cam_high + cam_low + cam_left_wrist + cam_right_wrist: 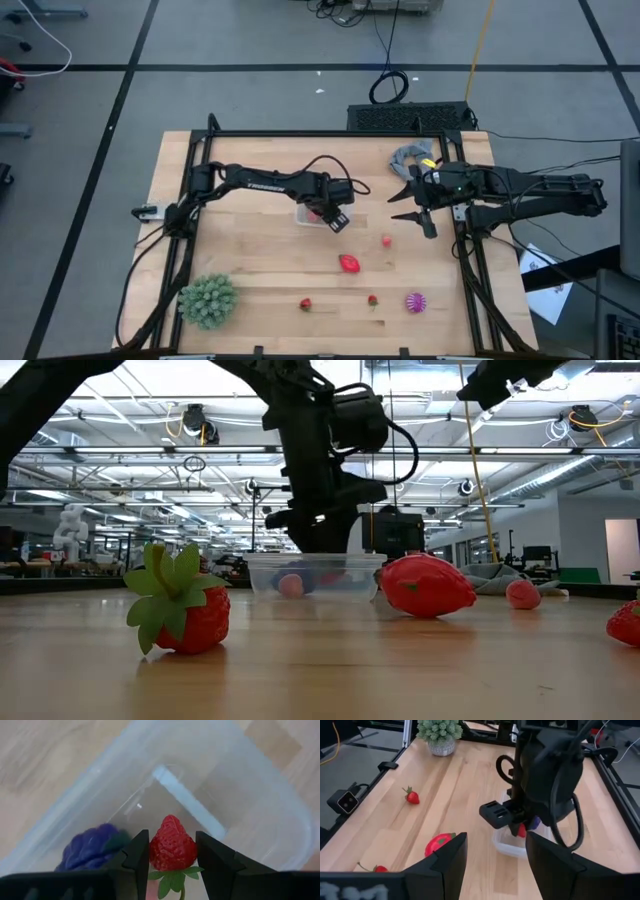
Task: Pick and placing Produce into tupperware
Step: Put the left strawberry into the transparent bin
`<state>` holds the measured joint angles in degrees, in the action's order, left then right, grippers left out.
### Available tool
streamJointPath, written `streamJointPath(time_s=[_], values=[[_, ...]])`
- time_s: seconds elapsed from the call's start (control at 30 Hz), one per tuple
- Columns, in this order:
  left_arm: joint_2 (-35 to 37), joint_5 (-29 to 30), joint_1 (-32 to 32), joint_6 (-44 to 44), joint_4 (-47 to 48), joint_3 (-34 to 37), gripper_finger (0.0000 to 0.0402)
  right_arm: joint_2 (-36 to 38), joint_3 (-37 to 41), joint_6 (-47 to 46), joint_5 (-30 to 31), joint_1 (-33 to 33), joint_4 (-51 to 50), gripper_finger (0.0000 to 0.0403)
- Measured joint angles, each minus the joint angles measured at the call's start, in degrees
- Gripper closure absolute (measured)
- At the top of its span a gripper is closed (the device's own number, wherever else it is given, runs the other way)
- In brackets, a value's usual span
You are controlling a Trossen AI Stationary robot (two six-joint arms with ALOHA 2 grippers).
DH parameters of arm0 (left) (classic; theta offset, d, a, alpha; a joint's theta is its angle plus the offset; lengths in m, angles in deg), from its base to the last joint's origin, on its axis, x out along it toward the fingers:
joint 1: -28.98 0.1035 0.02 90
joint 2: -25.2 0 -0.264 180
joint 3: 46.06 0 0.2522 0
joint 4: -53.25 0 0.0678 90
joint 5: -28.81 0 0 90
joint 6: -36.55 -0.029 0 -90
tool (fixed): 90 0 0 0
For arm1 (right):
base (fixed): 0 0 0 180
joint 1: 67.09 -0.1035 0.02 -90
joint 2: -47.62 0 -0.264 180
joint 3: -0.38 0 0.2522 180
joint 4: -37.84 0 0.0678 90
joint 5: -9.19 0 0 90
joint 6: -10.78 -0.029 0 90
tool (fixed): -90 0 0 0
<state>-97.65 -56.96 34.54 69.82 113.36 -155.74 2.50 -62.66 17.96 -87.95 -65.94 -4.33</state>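
My left gripper (328,213) is over the clear tupperware (310,216), shut on a small red strawberry (172,849). A purple fruit (92,851) lies on the tub's floor, and the low view shows a pink fruit (291,585) in the tub too. On the table lie a big red strawberry (349,263), a small pink fruit (387,240), two small strawberries (305,304) (373,299) and the magenta spiky ball (415,302). My right gripper (398,206) is open and empty, to the tub's right. My left gripper pinches the strawberry's two sides (153,851) between its two fingers, from above, pointing down into the tub. The leafy cap (172,879) faces the gripper and the tip points at the tub's floor. I cannot tell whether it touches the floor.
A large green potted plant (208,300) stands at the near left. A grey cloth (410,157) lies at the far right, behind my right gripper. Bare wood lies between the tub and the loose fruits.
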Motion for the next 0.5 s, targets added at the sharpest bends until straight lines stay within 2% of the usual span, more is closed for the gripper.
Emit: streamJointPath(time_s=[0.27,0.5], values=[[0.1,-1.3,0.0,0.0,0.0,-0.1,0.0269,0.0,0.0,1.0,0.0,0.0,0.5,0.0211],[0.1,-1.3,0.1,0.2,0.0,-0.1,0.0235,0.0,0.0,1.0,0.0,0.0,0.4,0.0211]])
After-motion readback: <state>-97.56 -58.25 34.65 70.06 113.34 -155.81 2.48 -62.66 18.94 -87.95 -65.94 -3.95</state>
